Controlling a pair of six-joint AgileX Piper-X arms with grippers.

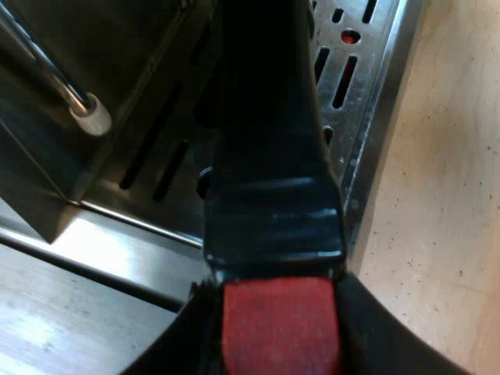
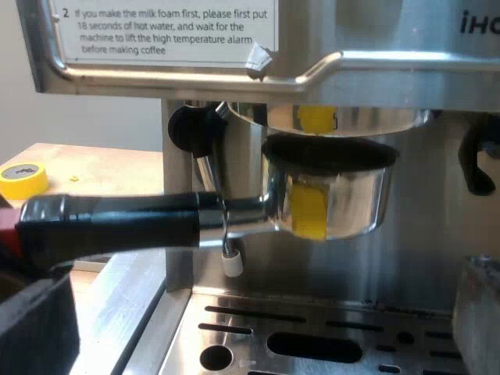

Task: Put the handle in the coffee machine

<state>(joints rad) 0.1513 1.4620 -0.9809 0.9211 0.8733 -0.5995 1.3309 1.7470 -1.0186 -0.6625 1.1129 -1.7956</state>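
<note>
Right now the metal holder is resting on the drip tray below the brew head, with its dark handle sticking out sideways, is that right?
No. The metal holder is not resting on the drip tray; it hangs clear above it, just under the brew head, as the right wrist view shows. Its dark handle does stick out sideways.
</note>
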